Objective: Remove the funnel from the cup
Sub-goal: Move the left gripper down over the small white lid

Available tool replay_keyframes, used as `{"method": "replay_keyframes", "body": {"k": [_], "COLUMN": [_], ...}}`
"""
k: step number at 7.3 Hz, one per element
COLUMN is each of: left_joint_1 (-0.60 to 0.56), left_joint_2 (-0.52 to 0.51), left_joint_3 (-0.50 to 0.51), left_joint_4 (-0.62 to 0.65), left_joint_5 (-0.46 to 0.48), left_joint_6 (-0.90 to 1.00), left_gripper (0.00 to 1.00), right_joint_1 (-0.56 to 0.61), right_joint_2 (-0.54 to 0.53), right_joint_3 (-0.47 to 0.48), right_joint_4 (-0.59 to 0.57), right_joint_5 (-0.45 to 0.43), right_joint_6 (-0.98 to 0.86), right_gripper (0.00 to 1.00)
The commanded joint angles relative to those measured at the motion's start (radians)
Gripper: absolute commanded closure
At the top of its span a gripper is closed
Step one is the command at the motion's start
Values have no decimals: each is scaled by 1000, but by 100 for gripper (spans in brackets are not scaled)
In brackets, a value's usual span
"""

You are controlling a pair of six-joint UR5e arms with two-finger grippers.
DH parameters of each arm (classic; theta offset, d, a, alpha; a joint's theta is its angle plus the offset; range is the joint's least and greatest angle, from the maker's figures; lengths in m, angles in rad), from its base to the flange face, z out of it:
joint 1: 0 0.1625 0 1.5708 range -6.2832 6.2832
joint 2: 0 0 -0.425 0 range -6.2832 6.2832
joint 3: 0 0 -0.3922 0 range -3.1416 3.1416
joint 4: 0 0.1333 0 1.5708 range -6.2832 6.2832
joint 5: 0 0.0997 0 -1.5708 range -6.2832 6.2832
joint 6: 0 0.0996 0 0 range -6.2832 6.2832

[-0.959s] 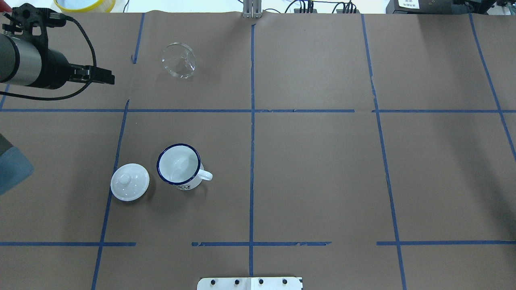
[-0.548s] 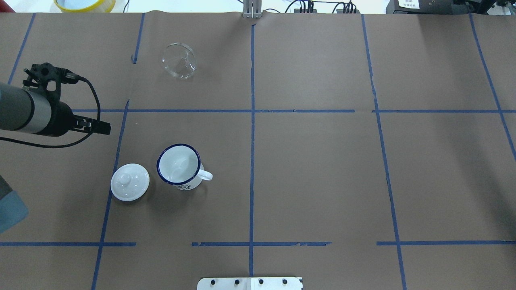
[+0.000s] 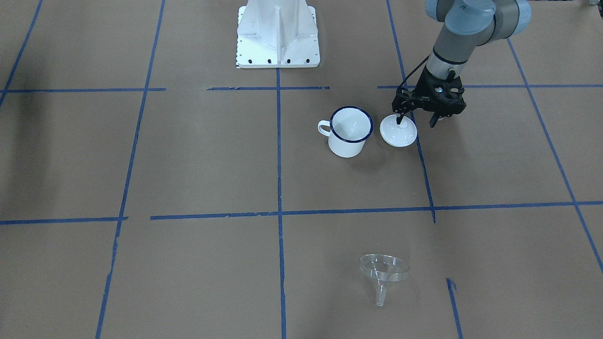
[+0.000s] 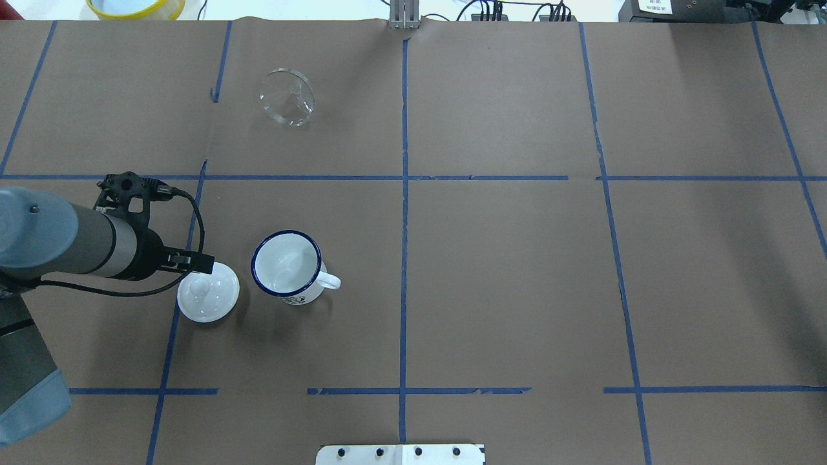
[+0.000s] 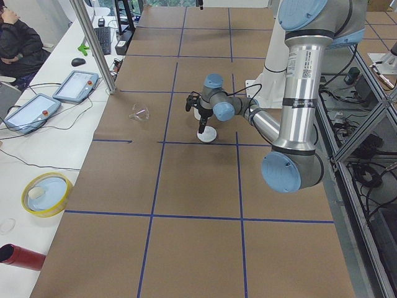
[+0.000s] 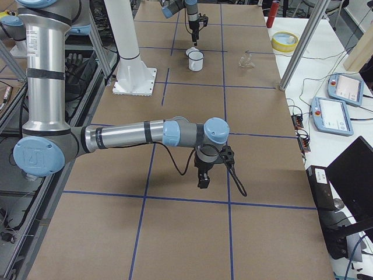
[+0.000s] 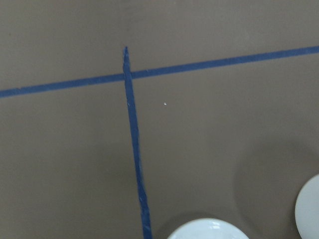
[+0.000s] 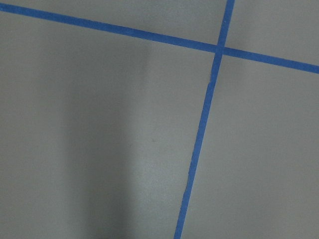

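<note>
The clear plastic funnel [image 4: 287, 97] lies on its side on the brown table, far from the cup; it also shows in the front view [image 3: 384, 270] and the left view [image 5: 139, 113]. The white enamel cup [image 4: 286, 265] with a dark blue rim stands upright and empty [image 3: 351, 129]. My left gripper [image 3: 416, 120] is open and empty. It hangs over the far edge of the white lid beside the cup, and shows in the overhead view too [image 4: 200, 263]. My right gripper [image 6: 203, 181] hangs over bare table far from both. I cannot tell whether it is open or shut.
A round white knobbed lid [image 4: 208, 294] [image 3: 399, 133] lies just left of the cup. The robot's white base plate [image 3: 278, 42] is at the near edge. A yellow-rimmed dish [image 5: 46, 194] and a metal post [image 5: 93, 43] stand off the far side.
My left arm has swung from the far left part of the table back toward the robot and now hangs by the lid. Funnel, cup and lid have not moved.
</note>
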Motion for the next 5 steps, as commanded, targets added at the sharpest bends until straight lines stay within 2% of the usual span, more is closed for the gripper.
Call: {"method": "replay_keyframes", "body": {"k": [1,5], "left_joint_1": [27,41], "left_joint_2": [-1,-9], "left_joint_3": [4,18], "left_joint_4": [-1,-4], "left_joint_5": [4,4], "left_joint_6": [-19,-19], "left_gripper": [24,24], "right_joint_1": [0,0], "right_joint_2": [-1,-1], "right_joint_3": [-1,1], "right_joint_4": [0,0], "right_joint_5": [0,0], "right_joint_6": [0,0], "right_gripper": [0,0]}}
